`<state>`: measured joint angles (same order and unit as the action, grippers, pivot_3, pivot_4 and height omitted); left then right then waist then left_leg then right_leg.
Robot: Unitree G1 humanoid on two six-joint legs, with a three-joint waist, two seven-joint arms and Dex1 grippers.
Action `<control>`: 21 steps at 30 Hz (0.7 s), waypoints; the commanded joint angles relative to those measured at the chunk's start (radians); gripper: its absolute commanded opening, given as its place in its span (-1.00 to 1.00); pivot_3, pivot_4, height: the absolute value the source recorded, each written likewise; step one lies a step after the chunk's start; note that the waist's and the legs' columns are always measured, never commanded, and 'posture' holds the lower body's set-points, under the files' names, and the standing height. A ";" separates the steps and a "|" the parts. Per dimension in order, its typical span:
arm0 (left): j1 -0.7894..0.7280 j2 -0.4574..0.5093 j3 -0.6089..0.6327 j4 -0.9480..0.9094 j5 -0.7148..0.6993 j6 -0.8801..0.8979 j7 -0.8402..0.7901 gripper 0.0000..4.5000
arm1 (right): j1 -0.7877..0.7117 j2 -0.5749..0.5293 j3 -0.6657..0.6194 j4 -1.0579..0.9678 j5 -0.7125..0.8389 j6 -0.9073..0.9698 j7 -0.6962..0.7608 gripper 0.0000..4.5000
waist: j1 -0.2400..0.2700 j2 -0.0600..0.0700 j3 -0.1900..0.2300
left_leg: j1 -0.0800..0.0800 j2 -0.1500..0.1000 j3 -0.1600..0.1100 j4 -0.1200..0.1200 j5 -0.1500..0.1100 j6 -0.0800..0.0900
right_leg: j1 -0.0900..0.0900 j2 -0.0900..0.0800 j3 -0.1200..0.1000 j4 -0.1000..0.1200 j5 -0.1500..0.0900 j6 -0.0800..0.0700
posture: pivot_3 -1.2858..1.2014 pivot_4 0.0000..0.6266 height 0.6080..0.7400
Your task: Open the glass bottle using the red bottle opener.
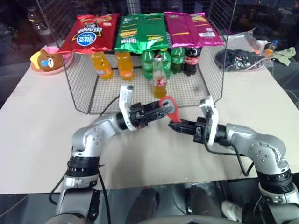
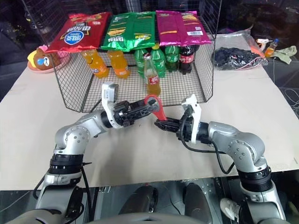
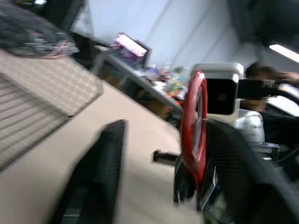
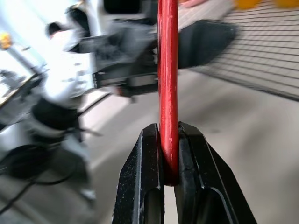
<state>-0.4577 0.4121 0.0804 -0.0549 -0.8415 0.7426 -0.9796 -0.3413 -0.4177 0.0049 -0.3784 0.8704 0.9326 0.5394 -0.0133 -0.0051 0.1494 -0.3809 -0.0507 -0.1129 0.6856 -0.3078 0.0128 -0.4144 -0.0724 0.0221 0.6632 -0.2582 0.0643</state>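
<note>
The right wrist view settles what the head views leave unclear: the right end effector has both black fingers pressed flat against the handle of the red bottle opener — clamped, no gap either side. The left wrist view gives the other half: the left end effector has its fingers spread wide apart, one finger well clear of the opener, the other close beside the red loop, contact not determinable.

From the head views, the two end effectors meet over the middle of the surface, the left end effector reaching in from the left, the right end effector from the right. The opener stands between them — long axis near upright, tilted slightly, oval loop head up and handle down in the right fingers.

The glass bottle stands upright just beyond the opener, neck up, inside the near open edge of a wire mesh basket. Behind it in the basket: orange plastic bottles, green plastic bottles and a dark cola bottle. Snack bags lie across the basket top. A plush toy sits far left; a dark bag far right.
</note>
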 commanded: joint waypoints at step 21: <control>-0.411 -0.182 0.042 0.779 0.555 -0.961 0.239 0.97 | -0.001 0.065 -0.094 -0.050 -0.209 -0.273 -0.114 -1.00 | 0.000 0.000 0.000 | -0.001 -0.002 0.000 0.000 0.000 0.000 | -0.001 0.000 -0.001 0.000 0.000 0.000 | 0.03 -0.52 1.00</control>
<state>-0.8240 0.2375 0.1325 0.6687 -0.3070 -0.1519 -0.7211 -0.3240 -0.3549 -0.0880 -0.3612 0.6699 0.7083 0.4241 -0.0137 -0.0055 0.1496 -0.3821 -0.0545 -0.1131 0.6858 -0.3077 0.0129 -0.4150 -0.0720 0.0207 0.6631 -0.2580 0.0646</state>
